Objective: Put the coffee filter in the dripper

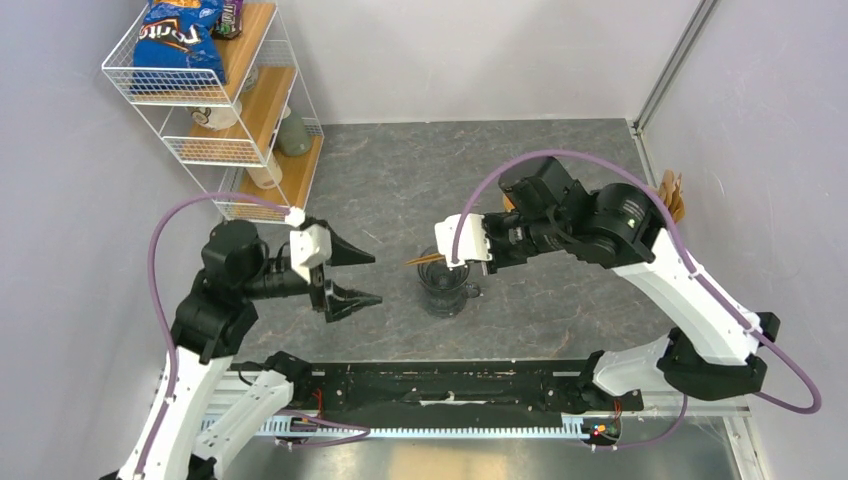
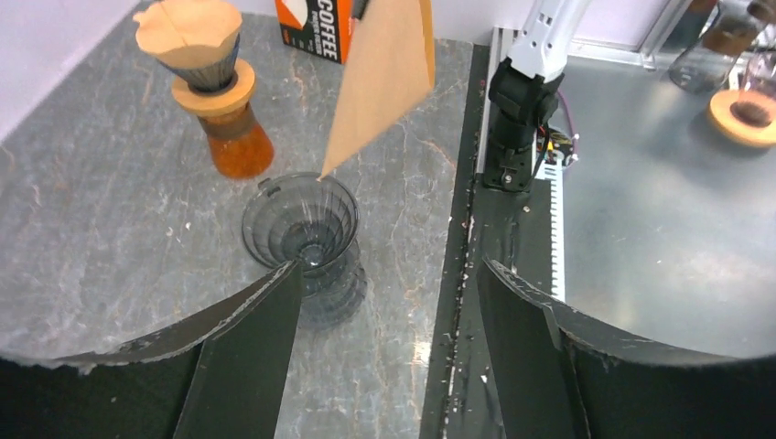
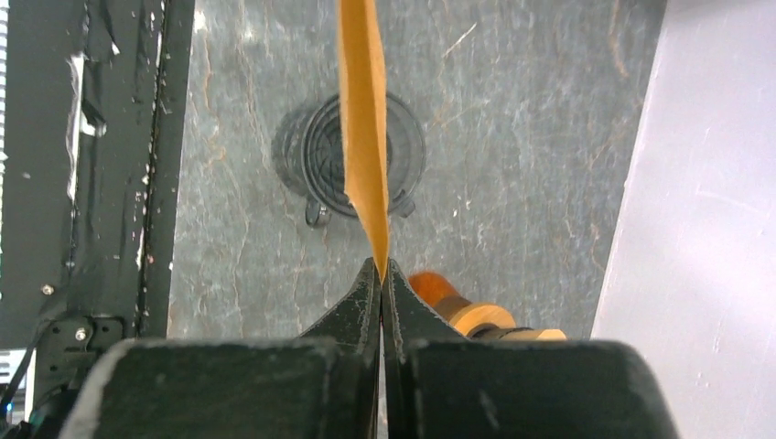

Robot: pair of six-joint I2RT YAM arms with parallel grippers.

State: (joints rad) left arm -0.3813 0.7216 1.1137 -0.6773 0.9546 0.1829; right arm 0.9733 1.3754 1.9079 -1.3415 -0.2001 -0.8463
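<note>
Top external, right pincer (image 3: 381, 270) pinching coffee filter (image 3: 363, 110) over dripper (image 3: 316, 155), left pincer (image 1: 377, 279) apart

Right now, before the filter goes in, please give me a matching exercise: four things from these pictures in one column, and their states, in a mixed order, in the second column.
Things:
1. coffee filter
2. dripper
3. left gripper
4. right gripper

States:
A. open, holding nothing
B. shut on a thin brown sheet
C. standing on the table, nothing inside it
D. held in the air, its tip pointing down

Pairs: 1-D, 2-C, 3-A, 4-B.
</note>
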